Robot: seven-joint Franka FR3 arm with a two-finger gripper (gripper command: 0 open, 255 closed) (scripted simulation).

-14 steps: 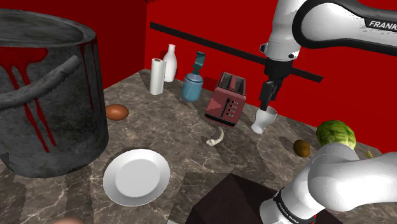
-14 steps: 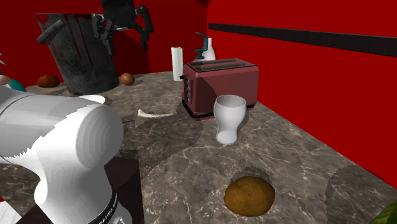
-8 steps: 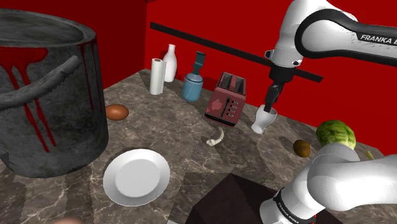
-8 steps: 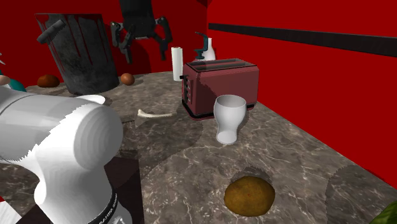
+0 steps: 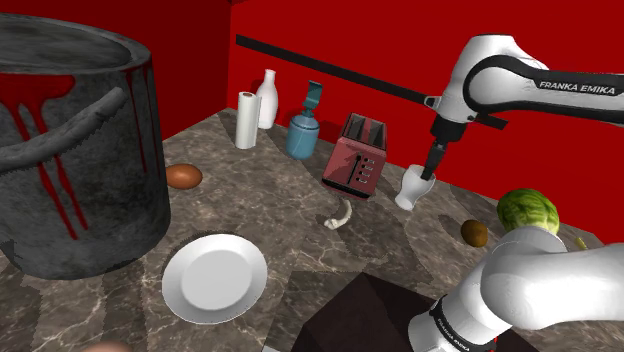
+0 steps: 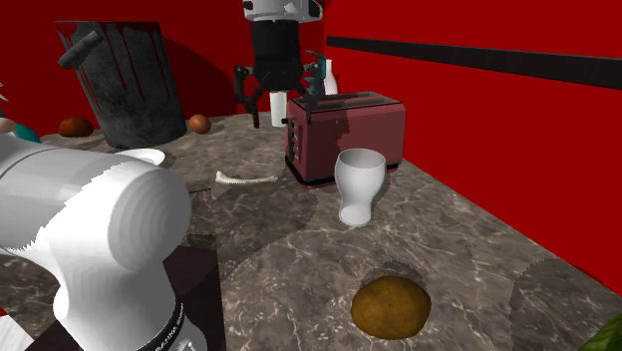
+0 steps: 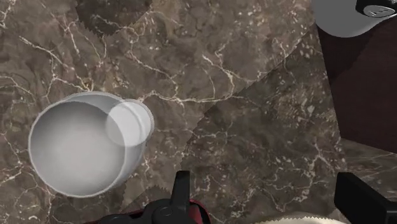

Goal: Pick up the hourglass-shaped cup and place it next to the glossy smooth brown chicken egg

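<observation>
- Hourglass-shaped cup point(image 5: 414, 188), white, stands upright on the marbled brown counter point(image 5: 262, 205), near the red wall point(image 5: 300, 40) and just beside a dark red toaster point(image 5: 355, 160).
- We see the gripper point(image 5: 430, 170) hanging over the cup and toaster, its fingers point(image 7: 181, 189) spread wide with nothing in them. In the wrist view the cup sits off to one side of the fingers, not between them.
- We find the brown egg point(image 5: 183, 176) well apart from the cup, close to a big dark grey bucket point(image 5: 90, 200) streaked with red.
- Between cup and egg we note the toaster and a small white curved piece point(image 5: 341, 214) lying flat on the counter.
- A white plate point(image 5: 214, 278) lies near the bucket.
- Along the wall we count two bottles, one white point(image 5: 267, 98) and one blue point(image 5: 303, 132), and one paper roll point(image 5: 247, 120).
- On the cup's far side from the egg we count one green leafy head point(image 5: 527, 210) and one small brown fruit point(image 5: 474, 233).
- We count one cup, one egg, one toaster, one plate and one bucket.
</observation>
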